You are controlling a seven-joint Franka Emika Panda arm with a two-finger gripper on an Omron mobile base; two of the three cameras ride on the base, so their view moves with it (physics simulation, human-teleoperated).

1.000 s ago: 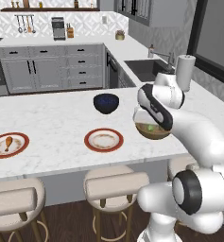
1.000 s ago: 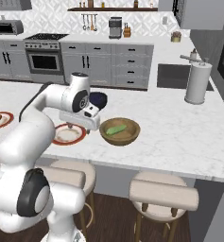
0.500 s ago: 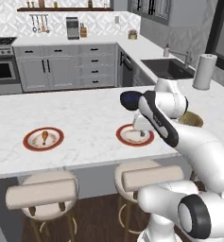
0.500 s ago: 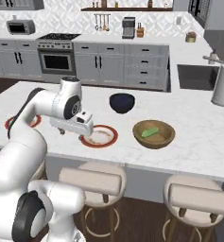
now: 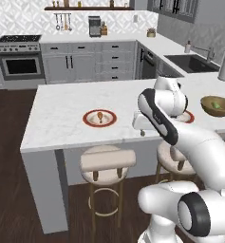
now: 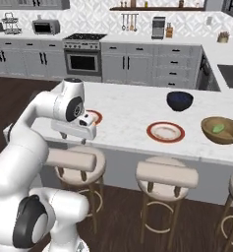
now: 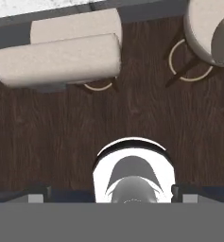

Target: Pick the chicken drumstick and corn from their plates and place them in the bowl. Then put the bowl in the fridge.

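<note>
The claw (image 6: pixel 74 140) is held wide open and empty in front of the white marble counter (image 6: pixel 132 106) edge; stools (image 7: pixel 56 56) and dark wood floor (image 7: pixel 61 137) are seen below it.

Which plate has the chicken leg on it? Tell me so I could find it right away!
Look at the long white marble counter with the stools tucked under it. The round red-rimmed plate nearest the counter's stove-side end holds the small golden-brown chicken drumstick. The other red-rimmed plate, closer to the tan wooden bowl and the dark blue bowl, has nothing on it.
</note>
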